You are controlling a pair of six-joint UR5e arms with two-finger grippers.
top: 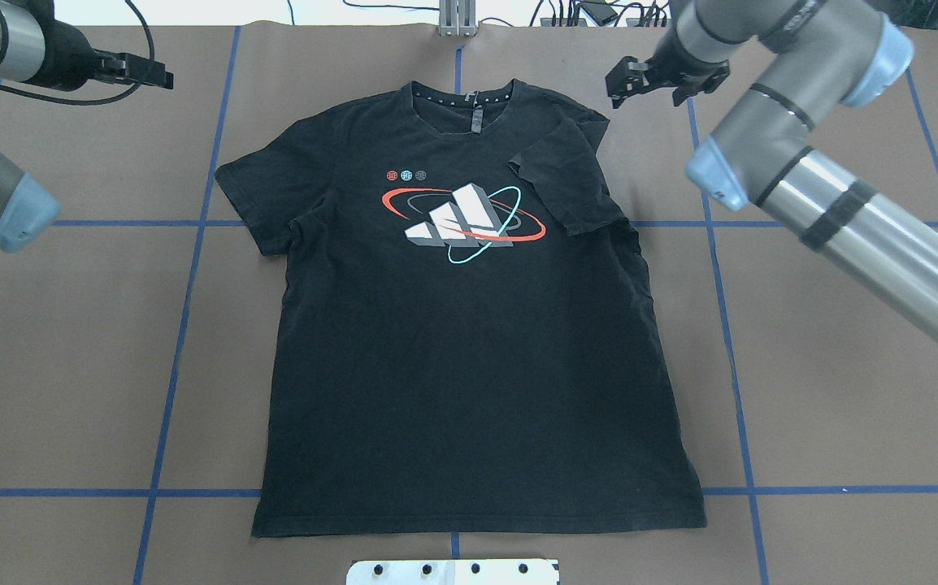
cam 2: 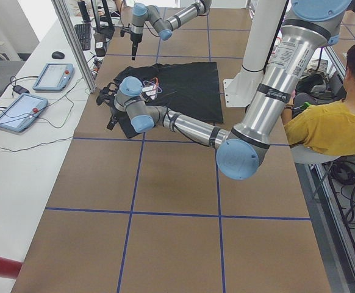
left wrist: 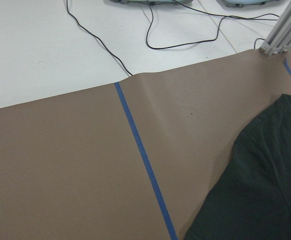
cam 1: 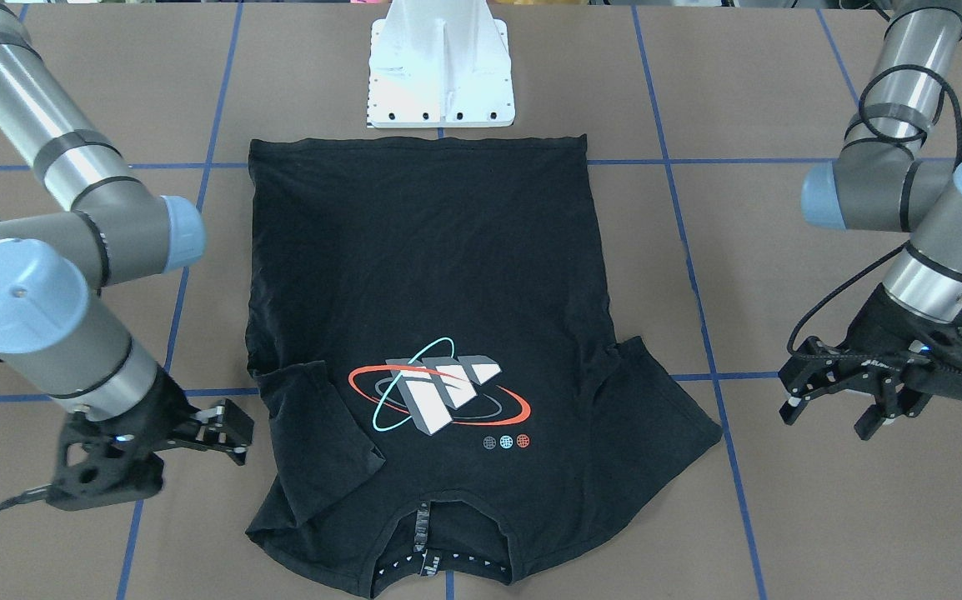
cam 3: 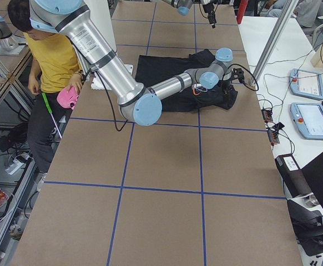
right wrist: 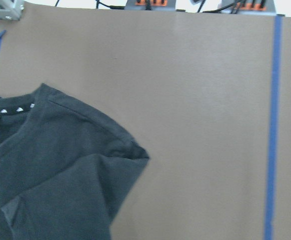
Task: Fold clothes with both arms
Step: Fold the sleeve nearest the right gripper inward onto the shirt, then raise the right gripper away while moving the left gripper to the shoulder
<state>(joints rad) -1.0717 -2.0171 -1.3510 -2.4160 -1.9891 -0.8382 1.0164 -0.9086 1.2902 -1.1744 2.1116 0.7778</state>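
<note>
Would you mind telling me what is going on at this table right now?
Two robot arms are set to fold a black T-shirt, which lies logo up on the brown table. The sleeve on the robot's right is already folded in over the chest; the other sleeve lies spread flat. The left end effector and the right end effector hang open beside the collar end, one on each side, off the cloth and holding nothing.

Black T-shirt (top: 469,366) lies flat, logo up, one sleeve apparently folded in
</note>
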